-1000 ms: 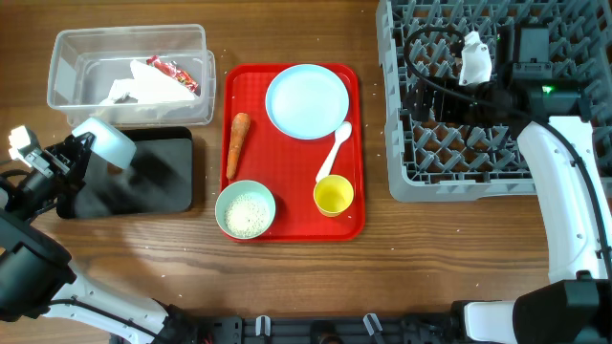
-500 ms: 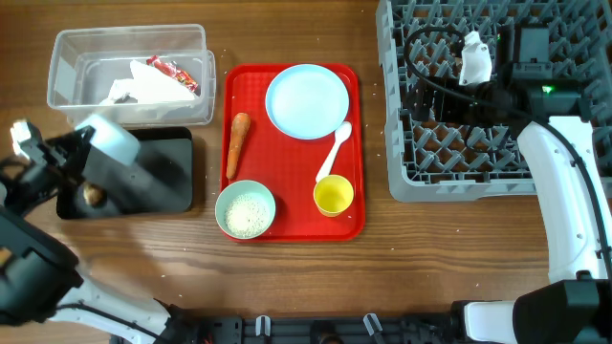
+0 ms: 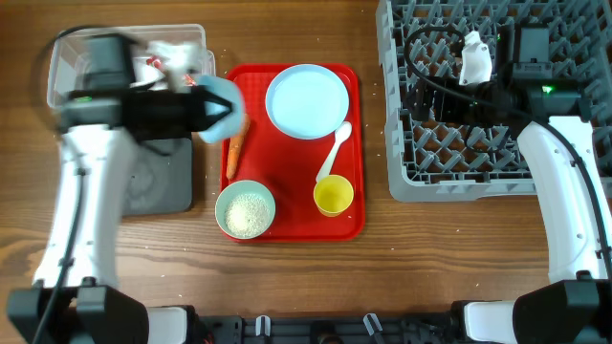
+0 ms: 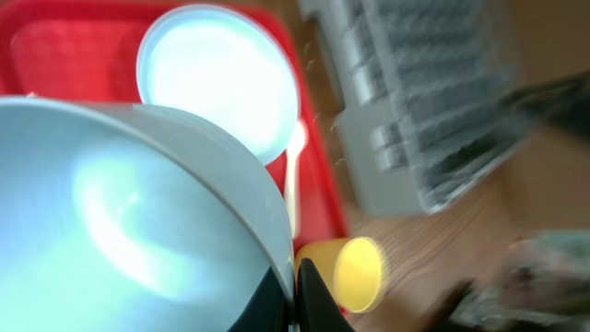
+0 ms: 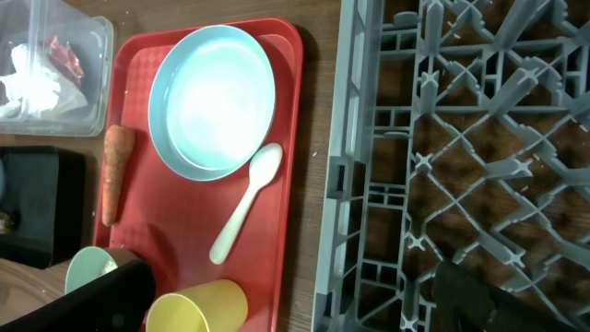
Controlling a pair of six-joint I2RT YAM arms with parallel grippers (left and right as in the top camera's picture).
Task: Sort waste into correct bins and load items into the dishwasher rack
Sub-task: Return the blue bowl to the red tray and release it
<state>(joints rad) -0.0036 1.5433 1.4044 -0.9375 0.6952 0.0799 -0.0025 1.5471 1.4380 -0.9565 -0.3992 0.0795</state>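
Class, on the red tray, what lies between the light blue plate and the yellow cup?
The white plastic spoon lies between the plate and the yellow cup, its bowl end near the plate's rim. The overhead view shows this clearly.

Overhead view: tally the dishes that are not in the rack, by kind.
plate: 1
bowls: 2, the rice bowl on the red tray and the empty bowl in the left hand
cup: 1
spoon: 1
Total: 5
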